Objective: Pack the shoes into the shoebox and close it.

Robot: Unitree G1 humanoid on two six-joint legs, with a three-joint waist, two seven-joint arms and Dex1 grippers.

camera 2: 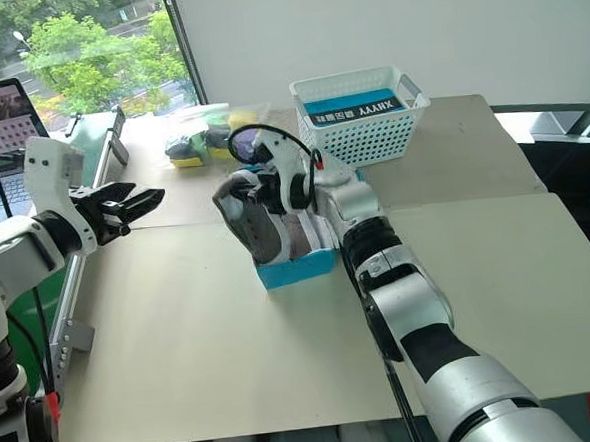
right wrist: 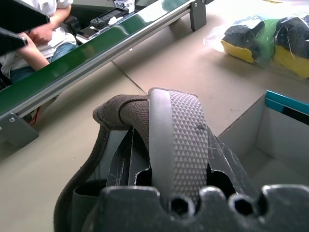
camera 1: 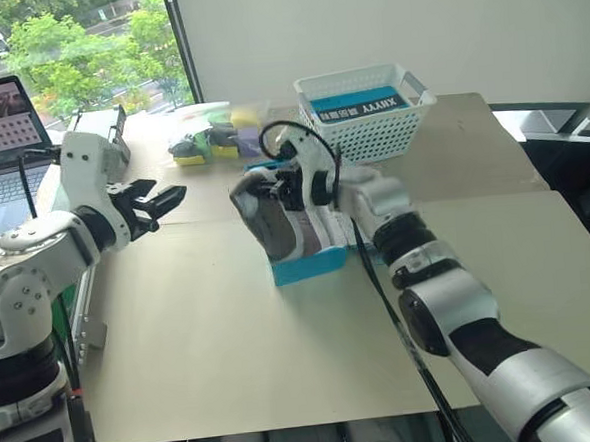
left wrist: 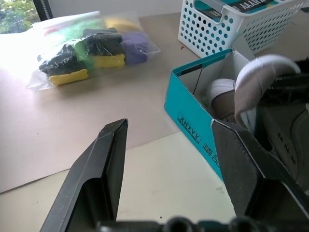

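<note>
We see our left gripper (left wrist: 166,145) open before the blue shoebox (left wrist: 193,113), a shoe (left wrist: 224,94) inside.

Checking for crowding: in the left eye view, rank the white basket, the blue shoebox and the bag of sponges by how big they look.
1. White basket
2. Blue shoebox, partly hidden by the shoe
3. Bag of sponges, farther back, so unsure

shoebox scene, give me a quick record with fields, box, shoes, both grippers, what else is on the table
shoebox: blue box open on the table, one shoe already inside
held shoe: grey-brown sneaker tilted over the box's near end
right gripper: shut on the held shoe
left gripper: open, holding nothing, left of the box
lid: blue, in the white basket
other: bag of sponges
</note>
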